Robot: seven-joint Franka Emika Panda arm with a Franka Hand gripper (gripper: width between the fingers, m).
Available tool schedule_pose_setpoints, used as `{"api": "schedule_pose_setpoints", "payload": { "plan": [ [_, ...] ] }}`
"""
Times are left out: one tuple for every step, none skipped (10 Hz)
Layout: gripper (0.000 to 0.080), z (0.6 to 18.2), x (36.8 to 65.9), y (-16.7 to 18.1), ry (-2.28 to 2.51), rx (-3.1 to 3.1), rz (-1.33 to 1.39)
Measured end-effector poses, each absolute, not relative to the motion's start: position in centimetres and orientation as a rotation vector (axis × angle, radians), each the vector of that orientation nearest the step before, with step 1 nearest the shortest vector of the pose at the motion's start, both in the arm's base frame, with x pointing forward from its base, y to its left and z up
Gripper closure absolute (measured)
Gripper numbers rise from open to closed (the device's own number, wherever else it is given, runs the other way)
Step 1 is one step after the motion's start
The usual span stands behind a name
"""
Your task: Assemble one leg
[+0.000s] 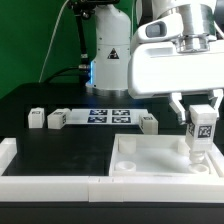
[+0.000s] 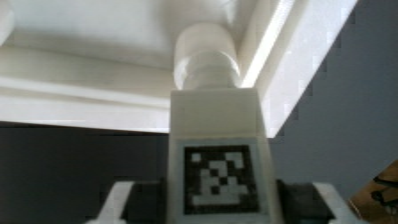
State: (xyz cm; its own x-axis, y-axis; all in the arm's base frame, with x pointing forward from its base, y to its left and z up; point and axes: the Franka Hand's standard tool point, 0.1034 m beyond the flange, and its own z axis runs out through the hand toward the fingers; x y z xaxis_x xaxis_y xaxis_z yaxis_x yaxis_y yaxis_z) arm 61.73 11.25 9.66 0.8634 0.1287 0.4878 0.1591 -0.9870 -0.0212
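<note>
My gripper (image 1: 202, 112) is shut on a leg (image 1: 201, 130), a small white block-shaped peg with a black-and-white marker on its face. I hold it upright over the right corner of the large white tray-like part (image 1: 150, 158). Its lower end reaches that corner. In the wrist view the leg (image 2: 221, 130) fills the middle between my fingers (image 2: 139, 200), and its round end points into the white tray part (image 2: 107, 70). Whether it is seated in a socket is hidden.
Three more loose legs lie on the black table: two at the exterior view's left (image 1: 36, 119) (image 1: 57, 119) and one (image 1: 149, 122) behind the tray. The marker board (image 1: 105, 115) lies between them. A white rim (image 1: 40, 183) runs along the front.
</note>
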Motion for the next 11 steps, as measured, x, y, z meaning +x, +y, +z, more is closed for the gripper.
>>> {"api": "schedule_pose_setpoints", "payload": {
  "plan": [
    [0.0508, 9.2, 61.7, 11.2, -0.219, -2.974, -0.770],
    [0.0508, 9.2, 61.9, 11.3, -0.212, -2.970, -0.782],
    [0.0508, 9.2, 62.0, 11.4, -0.205, -2.967, -0.788],
    [0.0508, 9.2, 62.0, 11.5, -0.196, -2.965, -0.792],
    [0.0508, 9.2, 62.1, 11.8, -0.194, -2.962, -0.796],
    [0.0508, 9.1, 62.4, 11.6, -0.189, -2.959, -0.817],
    [0.0508, 9.0, 62.5, 11.5, -0.186, -2.959, -0.822],
    [0.0508, 8.3, 62.3, 11.5, -0.187, -2.963, -0.808],
    [0.0508, 8.0, 62.2, 11.4, -0.187, -2.966, -0.801],
    [0.0508, 8.0, 62.2, 11.5, -0.188, -2.967, -0.796],
    [0.0508, 7.9, 62.1, 11.5, -0.188, -2.967, -0.796]
  ]
}}
